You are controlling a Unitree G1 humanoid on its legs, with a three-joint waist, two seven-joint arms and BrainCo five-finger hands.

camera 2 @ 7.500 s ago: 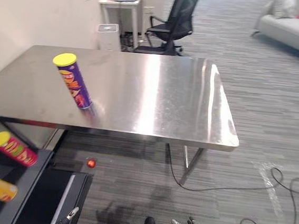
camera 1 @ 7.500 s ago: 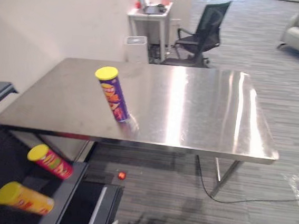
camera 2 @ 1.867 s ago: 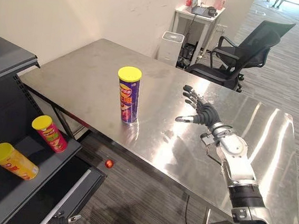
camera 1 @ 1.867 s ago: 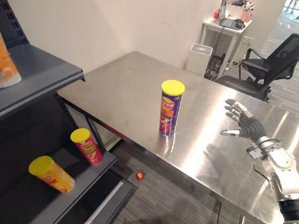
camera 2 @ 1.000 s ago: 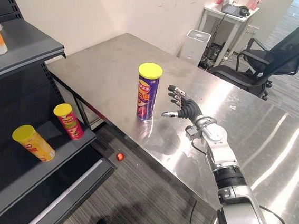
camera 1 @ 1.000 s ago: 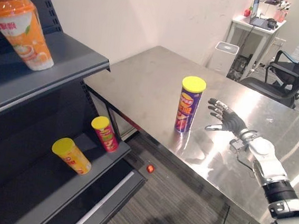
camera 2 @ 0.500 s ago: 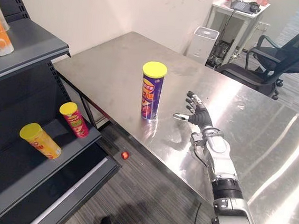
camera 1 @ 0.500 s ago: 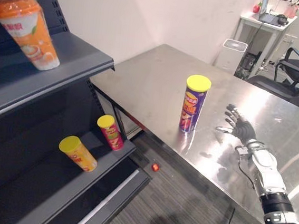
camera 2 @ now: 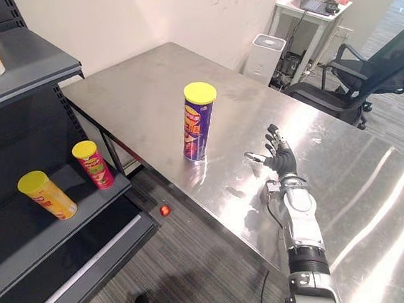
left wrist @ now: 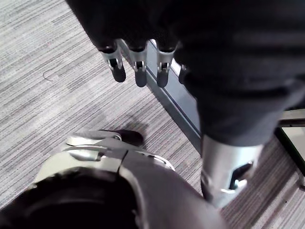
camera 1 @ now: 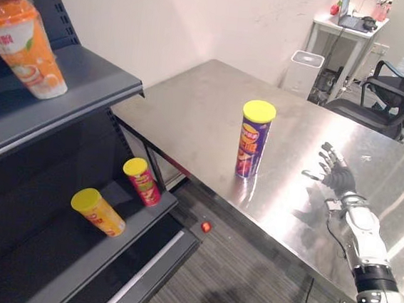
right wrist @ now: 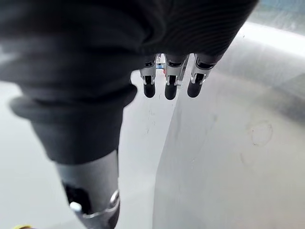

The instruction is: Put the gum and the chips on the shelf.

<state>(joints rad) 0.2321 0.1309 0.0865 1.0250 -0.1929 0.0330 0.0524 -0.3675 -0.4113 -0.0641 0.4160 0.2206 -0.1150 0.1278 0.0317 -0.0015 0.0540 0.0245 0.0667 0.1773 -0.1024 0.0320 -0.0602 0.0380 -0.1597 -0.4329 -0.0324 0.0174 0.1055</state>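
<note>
While the purple chips can (camera 1: 253, 142) stands upright on the steel table (camera 1: 191, 115), your right hand (camera 1: 337, 177) hangs over the tabletop at about three o'clock from it, well apart, fingers spread and grasping nothing. Your left hand (left wrist: 137, 71) hangs over the carpeted floor (left wrist: 43, 95), fingers straight and released. At nine o'clock from the can, the shelf (camera 1: 70, 103) carries an orange cup (camera 1: 23, 41) up top, with a red can (camera 1: 142, 181) and a yellow can (camera 1: 99, 213) tilted on the lower board.

Right hand (camera 2: 280, 160) outstretched, splayed; left hand (left wrist: 139, 70) hanging relaxed.
</note>
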